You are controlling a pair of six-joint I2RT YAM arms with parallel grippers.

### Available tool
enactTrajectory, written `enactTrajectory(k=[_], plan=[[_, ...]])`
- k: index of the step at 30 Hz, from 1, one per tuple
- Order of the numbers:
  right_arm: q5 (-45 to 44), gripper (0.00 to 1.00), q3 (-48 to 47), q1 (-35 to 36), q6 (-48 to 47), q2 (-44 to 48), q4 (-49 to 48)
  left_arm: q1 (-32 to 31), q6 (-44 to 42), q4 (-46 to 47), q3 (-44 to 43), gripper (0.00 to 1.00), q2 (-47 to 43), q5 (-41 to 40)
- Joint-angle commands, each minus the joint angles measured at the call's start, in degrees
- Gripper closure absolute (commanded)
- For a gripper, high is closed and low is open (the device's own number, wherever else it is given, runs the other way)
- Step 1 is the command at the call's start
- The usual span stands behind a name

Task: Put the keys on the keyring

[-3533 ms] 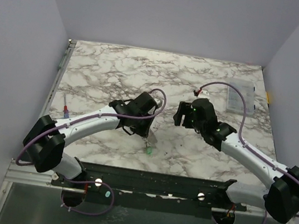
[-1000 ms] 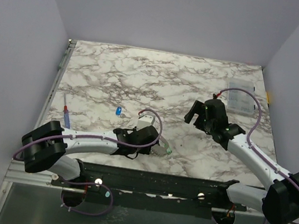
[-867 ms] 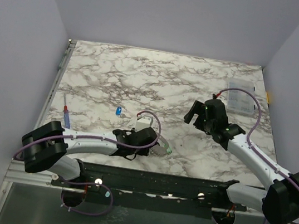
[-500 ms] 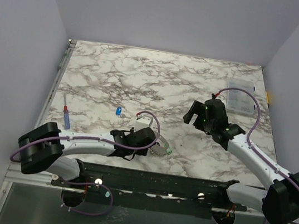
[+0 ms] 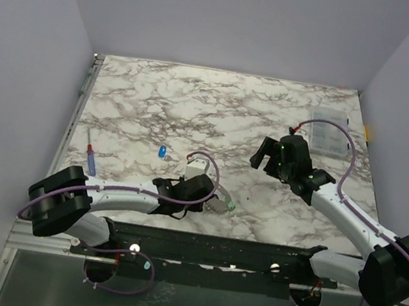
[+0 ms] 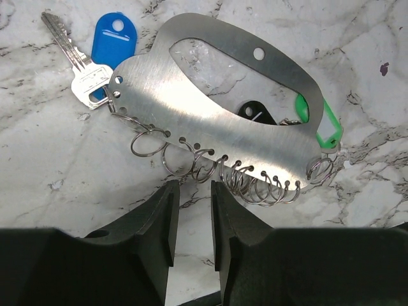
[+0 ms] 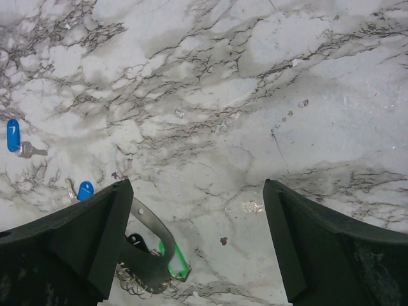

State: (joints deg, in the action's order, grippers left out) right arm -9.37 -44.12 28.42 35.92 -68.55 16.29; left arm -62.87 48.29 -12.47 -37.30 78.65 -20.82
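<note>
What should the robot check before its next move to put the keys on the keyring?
1. Is the left gripper empty: ok, jaws narrowly apart, nothing between.
2. Is the right gripper empty: ok, wide open over the table.
3. Is the keyring within reach: ok, flat just ahead of the left gripper.
4. Are the green key and black key threaded: cannot tell, the keyring partly covers them.
5. Is the near blue key threaded: cannot tell, it lies at the keyring's end.
6. Is the far blue key threaded: not ok, it lies alone, apart.
</note>
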Motion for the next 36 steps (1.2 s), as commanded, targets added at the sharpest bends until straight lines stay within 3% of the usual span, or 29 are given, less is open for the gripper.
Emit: enactTrajectory(k=[1,19,26,36], plan=[[0.7,0.06,1.0,0.1,-0.8,0.6,-0.7,-0.3,4.0,2.9,1.6,0.68,0.1,-1.2],[0.7,0.06,0.9,0.1,-0.9,0.6,-0.5,-0.4,6.9,7.8,4.3,0.71,1.6,-2.6],[0.9,0.06,1.1,0.0,-1.1,0.8,-0.6,-0.3,6.6,12.0,7.3,0.7,-1.9,-4.8],[1.2,0.06,1.2,0.1,-1.9,1.0,-0.8,-0.3,2.5,21.6,10.6,0.59,-4.1,-8.9]])
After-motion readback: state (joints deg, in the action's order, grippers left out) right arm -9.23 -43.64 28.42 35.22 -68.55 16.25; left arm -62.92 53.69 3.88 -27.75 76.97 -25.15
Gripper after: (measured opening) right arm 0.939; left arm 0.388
